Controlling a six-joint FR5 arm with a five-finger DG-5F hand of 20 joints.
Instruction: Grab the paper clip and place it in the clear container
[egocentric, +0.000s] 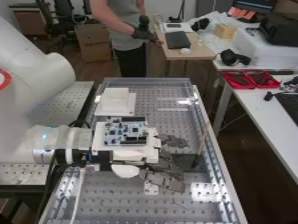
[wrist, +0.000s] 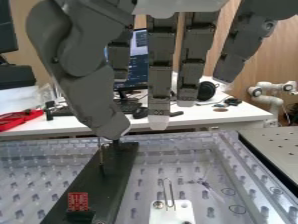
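Where the bench spreads out as a perforated surface between its long edges, the white arm comes in over the left edge, high view. Its hand is relaxed, fingers nearly straight, grasping nothing. Toward the bench's near end sits a small white block, and on it the paper clip stands upright, apart from the fingers. By my judgement the task is barely begun: pinching, lifting and placing all remain. Which thing is the clear container I cannot tell. No writing or label on the block is legible.
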